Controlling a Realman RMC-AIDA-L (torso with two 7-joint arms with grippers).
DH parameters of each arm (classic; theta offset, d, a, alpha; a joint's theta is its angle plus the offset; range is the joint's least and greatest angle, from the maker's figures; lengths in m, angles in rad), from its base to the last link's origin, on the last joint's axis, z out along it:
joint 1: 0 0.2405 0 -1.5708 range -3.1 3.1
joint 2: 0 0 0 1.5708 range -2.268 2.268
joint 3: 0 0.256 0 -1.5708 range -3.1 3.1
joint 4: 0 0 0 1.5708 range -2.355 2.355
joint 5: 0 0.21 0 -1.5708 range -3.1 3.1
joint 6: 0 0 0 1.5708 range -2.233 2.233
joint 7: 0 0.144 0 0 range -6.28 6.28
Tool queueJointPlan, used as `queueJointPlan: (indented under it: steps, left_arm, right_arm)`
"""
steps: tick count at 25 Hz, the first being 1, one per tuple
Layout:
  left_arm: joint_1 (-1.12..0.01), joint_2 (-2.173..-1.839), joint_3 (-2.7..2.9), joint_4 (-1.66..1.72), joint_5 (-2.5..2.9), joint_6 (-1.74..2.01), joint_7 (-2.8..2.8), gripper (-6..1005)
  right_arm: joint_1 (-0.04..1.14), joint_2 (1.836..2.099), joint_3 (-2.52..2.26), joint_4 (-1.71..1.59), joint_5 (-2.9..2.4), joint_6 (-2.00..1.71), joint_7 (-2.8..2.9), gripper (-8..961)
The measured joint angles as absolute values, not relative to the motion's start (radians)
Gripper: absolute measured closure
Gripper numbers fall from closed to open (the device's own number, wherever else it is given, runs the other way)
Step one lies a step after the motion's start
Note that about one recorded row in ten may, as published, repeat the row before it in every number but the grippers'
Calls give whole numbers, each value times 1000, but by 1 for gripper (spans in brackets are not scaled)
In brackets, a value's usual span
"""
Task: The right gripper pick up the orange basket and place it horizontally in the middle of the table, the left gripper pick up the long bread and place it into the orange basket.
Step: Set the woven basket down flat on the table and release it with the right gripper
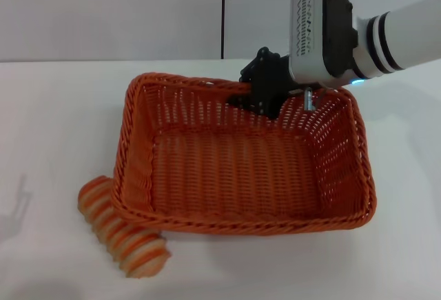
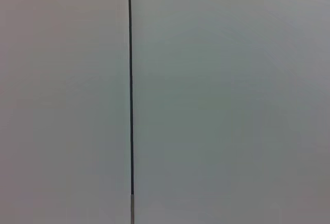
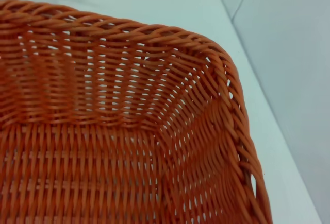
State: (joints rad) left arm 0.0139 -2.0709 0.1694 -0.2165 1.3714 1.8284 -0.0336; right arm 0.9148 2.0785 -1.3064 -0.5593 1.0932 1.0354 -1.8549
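Observation:
The orange basket (image 1: 241, 162) lies flat in the middle of the white table (image 1: 55, 121), long side across the view. My right gripper (image 1: 249, 87) is at the basket's far rim, one black finger inside the wall and one outside, shut on the rim. The right wrist view shows the orange basket (image 3: 129, 131), its inner corner and braided rim. The long bread (image 1: 124, 234), ribbed in orange and cream, lies on the table against the basket's front left corner, partly under the overhanging rim. My left gripper is out of view; its wrist camera faces the wall.
A grey wall (image 1: 110, 10) with a dark vertical seam (image 1: 222, 10) stands behind the table. Bare tabletop lies to the left, right and front of the basket.

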Motion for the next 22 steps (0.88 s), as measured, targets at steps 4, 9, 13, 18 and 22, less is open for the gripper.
queueJointPlan:
  steps: [4, 9, 13, 18, 22]
  left_arm:
    - [16, -2071, 170, -218, 1371, 1828, -34, 196]
    - [18, -2071, 172, -218, 1371, 1828, -34, 197]
    - [17, -2071, 172, -218, 1371, 1828, -34, 197]
    - [14, -2071, 176, -219, 1371, 1828, -34, 198]
    - [10, -2070, 184, -214, 1371, 1831, -34, 198]
  right_arm:
    - [897, 2079, -1310, -590, 1081, 1042, -1853, 764]
    - [863, 2078, -1311, -640, 1083, 1048, -1847, 762]
    - [854, 2078, -1311, -663, 1088, 1053, -1831, 760]
    - [826, 2078, -1306, -728, 1090, 1072, -1765, 543]
    - [760, 2078, -1293, -837, 1142, 1143, -1729, 405]
